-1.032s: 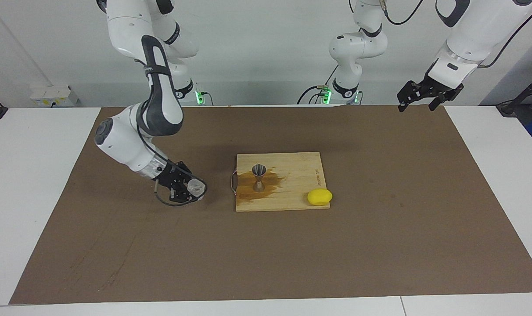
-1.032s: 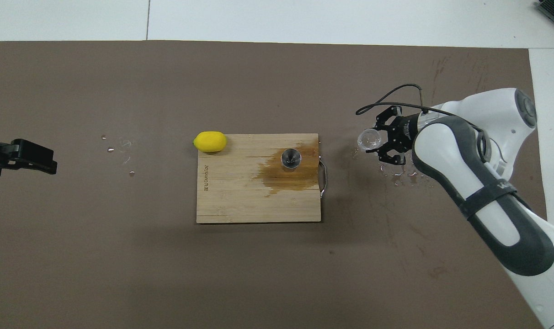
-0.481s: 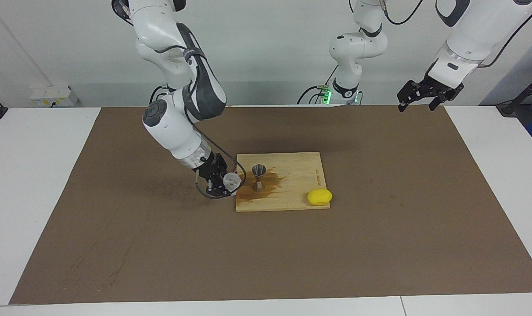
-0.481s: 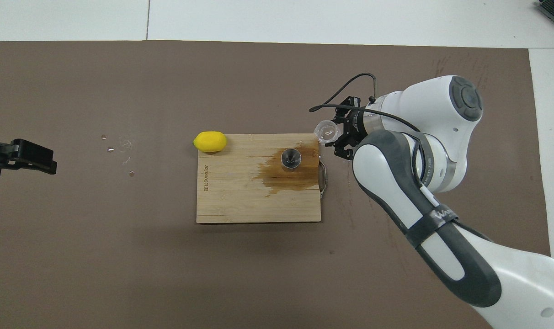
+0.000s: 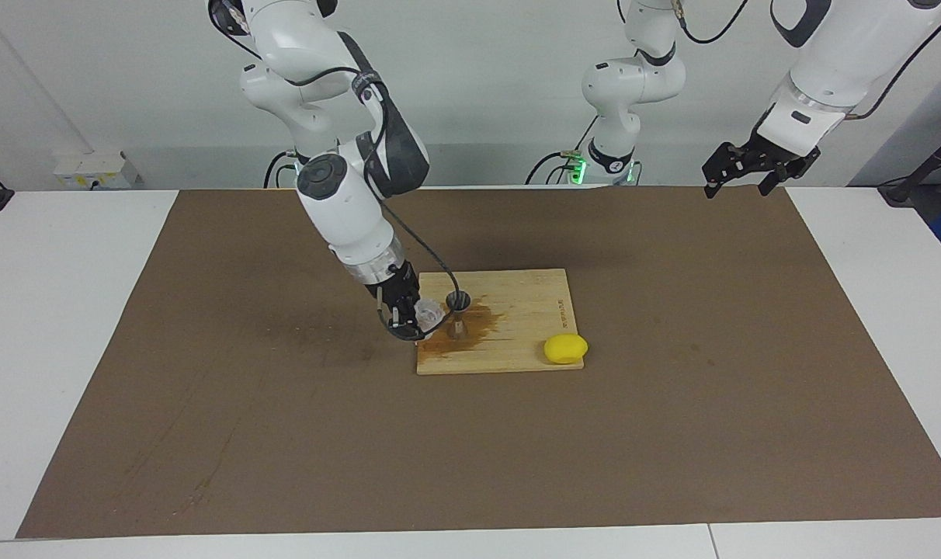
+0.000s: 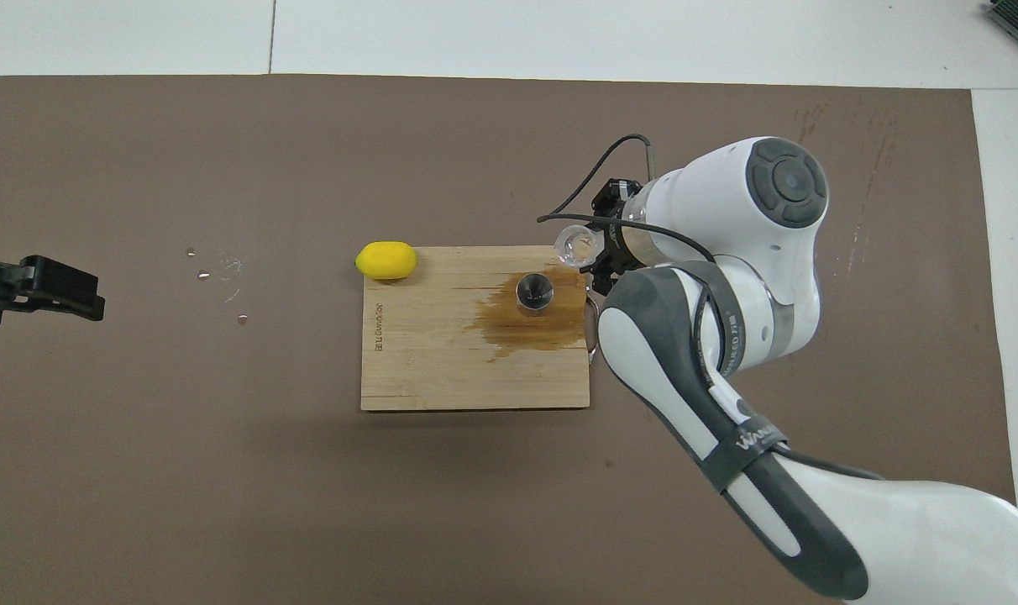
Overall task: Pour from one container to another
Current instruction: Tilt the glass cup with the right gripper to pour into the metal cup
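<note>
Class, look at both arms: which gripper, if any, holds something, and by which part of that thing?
The right gripper holds the clear glass cup by its side wall, over the cutting board beside the jigger. The left gripper holds nothing.

1. A rectangular bamboo cutting board (image 5: 509, 341) lies mid-table on the brown mat (image 5: 672, 435).
2. The small silvery hourglass-shaped steel jigger (image 5: 458, 313) stands upright on the board, toward the right arm's end.
3. A yellow lemon (image 5: 565, 348) sits at the board's corner toward the left arm's end, farther from the robots than the jigger.
4. The small clear glass cup (image 5: 428, 315), held by the right gripper (image 5: 410, 317), hangs just beside the jigger over the board's edge.
5. The left gripper (image 5: 750, 167) waits over the mat's edge, well apart.
</note>
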